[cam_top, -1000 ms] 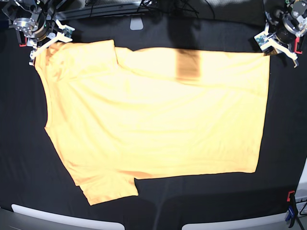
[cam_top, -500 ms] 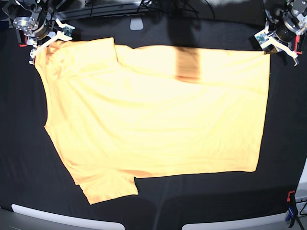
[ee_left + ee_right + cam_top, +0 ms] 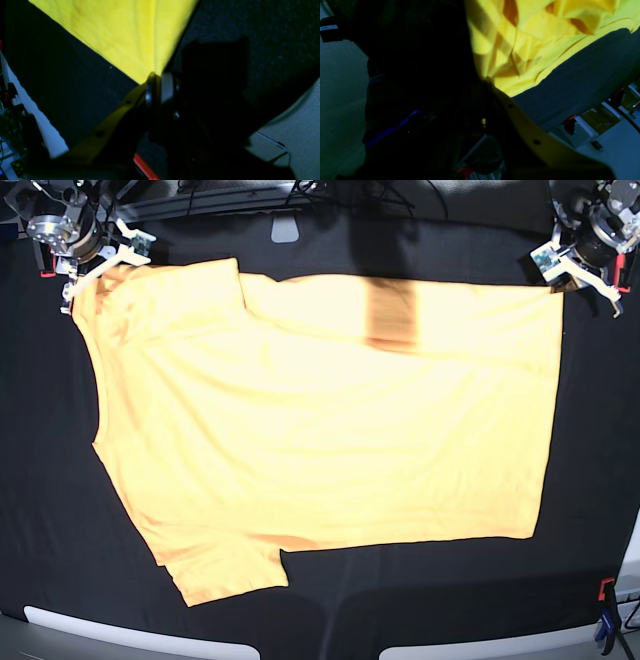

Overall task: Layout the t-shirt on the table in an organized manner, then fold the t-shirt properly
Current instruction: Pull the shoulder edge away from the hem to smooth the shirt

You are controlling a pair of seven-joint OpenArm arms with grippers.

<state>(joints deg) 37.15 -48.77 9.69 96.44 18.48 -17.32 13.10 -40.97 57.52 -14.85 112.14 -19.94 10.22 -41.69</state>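
Observation:
The pale orange t-shirt is held up off the black table by its far corners, neck side to the view's left, one sleeve at the near edge. At the far right corner my left gripper is shut on the shirt's hem corner; the left wrist view shows that gripper pinching the pointed tip of the t-shirt. At the far left my right gripper is shut on the shoulder corner. The right wrist view shows the t-shirt bunched and creased at that gripper.
A red clamp sits at the far left edge, and a red and blue clamp at the near right corner. A grey tab and cables lie along the far edge. A dark shadow crosses the shirt's top.
Both grippers have stayed still, with the shirt's far edge about where it was. The cloth is about as taut as before along that edge.

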